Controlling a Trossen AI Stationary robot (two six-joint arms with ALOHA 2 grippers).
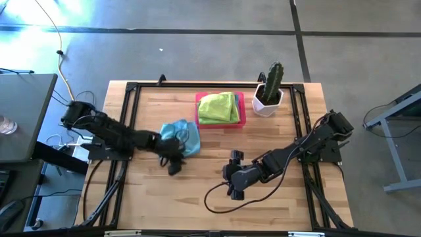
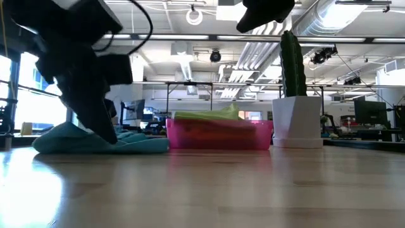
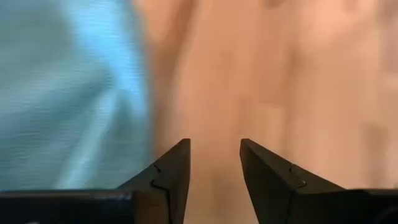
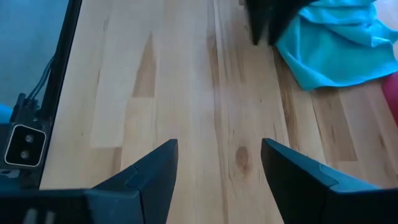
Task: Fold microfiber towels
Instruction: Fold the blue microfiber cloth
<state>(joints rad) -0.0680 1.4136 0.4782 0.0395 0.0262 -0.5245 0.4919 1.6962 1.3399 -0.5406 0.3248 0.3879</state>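
high view showed the rigid pink rectangular tray (image 1: 241,120) as the fixed marker on the pale wooden slatted table (image 1: 164,197), holding a loosely folded lime green microfiber towel (image 1: 218,108), probably the supply or stack that the work drew from. a crumpled light blue microfiber towel (image 1: 182,137) lay on the wood just beside the tray, on the left arm's side, bunched rather than flat, so it looked to be the piece in hand and not yet folded.

the left gripper (image 1: 172,163) sat at that towel's edge farthest from the tray, low to the wood. its wrist view showed the two fingers (image 3: 169,177) parted with bare table between them and blue cloth off to one side, so it pinched nothing; that stance suited reaching for an edge or corner to spread the cloth.

the right gripper (image 1: 235,187) waited well apart from the tray, toward the table's near edge, its jaws spread wide over bare wood and empty, likely kept clear until a second hold was needed.

a small green cactus in a white pot (image 1: 270,92) stood just beside the tray on its other side, away from the work.
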